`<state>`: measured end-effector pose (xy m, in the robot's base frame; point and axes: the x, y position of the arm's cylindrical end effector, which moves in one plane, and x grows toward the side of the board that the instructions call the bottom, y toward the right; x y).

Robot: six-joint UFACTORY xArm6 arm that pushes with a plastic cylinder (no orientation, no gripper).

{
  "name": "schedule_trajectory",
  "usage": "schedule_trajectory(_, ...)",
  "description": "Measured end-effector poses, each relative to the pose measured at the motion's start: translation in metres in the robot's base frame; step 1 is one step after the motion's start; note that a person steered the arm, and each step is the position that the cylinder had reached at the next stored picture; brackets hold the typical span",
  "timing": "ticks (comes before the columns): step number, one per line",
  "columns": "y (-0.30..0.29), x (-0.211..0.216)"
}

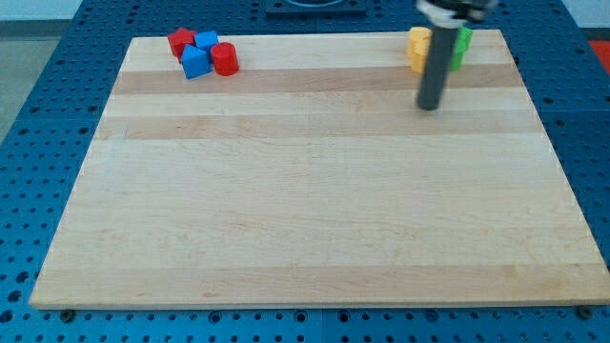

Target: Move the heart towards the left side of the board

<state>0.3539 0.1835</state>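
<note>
While my tip [429,105] moves bare at 6 o'clock of yellow blocks [418,48] | touching nothing | wooden board [305,210], blue pegboard [38,114] around

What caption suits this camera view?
My tip moves just below the yellow blocks and green blocks at the board's top right; red and blue blocks cluster top left.

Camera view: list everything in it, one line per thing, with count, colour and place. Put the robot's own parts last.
Board: one, pale wood, filling most of the view.
Red blocks: two, top left cluster; one at its left, one cylinder at its right.
Blue blocks: two, same cluster; one upper, one lower.
Yellow blocks: two, top right, partly hidden by the rod; shape unclear.
Green blocks: two, top right, behind the rod; shape unclear.
Surround: blue perforated surface.
My tip: one, dark rod, just below the yellow and green blocks.
</note>
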Motion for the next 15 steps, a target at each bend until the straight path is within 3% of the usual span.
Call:
schedule_trajectory(2,0.106,-0.037)
schedule_trajectory(5,0.122,-0.163)
schedule_trajectory(6,0.104,-0.162)
schedule_trajectory(8,-0.001,-0.162)
schedule_trajectory(11,-0.022,-0.115)
schedule_trajectory(13,-0.027,-0.115)
schedule_trajectory(15,-0.087,-0.106)
